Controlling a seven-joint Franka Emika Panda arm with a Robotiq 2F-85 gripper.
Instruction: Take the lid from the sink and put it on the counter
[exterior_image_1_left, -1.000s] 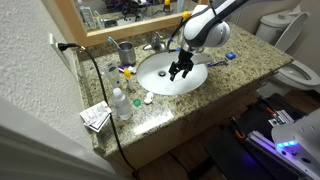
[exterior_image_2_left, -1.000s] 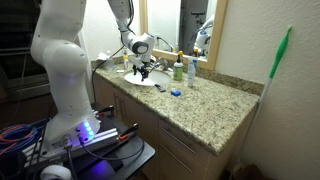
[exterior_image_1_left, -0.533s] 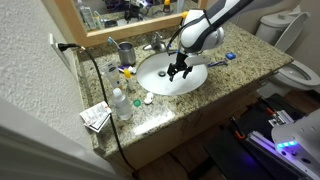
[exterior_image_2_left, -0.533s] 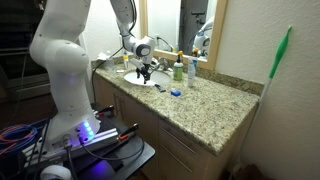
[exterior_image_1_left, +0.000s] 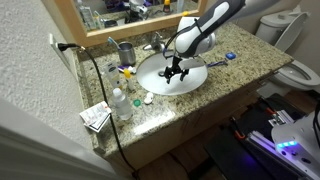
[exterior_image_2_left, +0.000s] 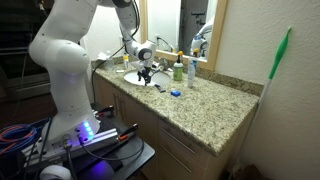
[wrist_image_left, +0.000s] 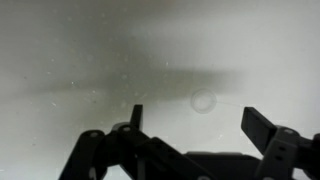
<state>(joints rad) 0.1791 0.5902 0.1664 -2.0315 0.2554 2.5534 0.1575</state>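
My gripper hangs low inside the white sink basin; it also shows in an exterior view. In the wrist view the two dark fingers stand wide apart, so the gripper is open and empty. A small, pale, round lid lies on the white basin floor just beyond the gap between the fingertips. The lid is too small to make out in both exterior views.
A faucet stands behind the basin. A clear bottle, a small white cap and a packet sit on the granite counter. A blue item, a cup and bottles stand nearby.
The gripper has shifted a little across the basin and lower into the sink. It stays open.
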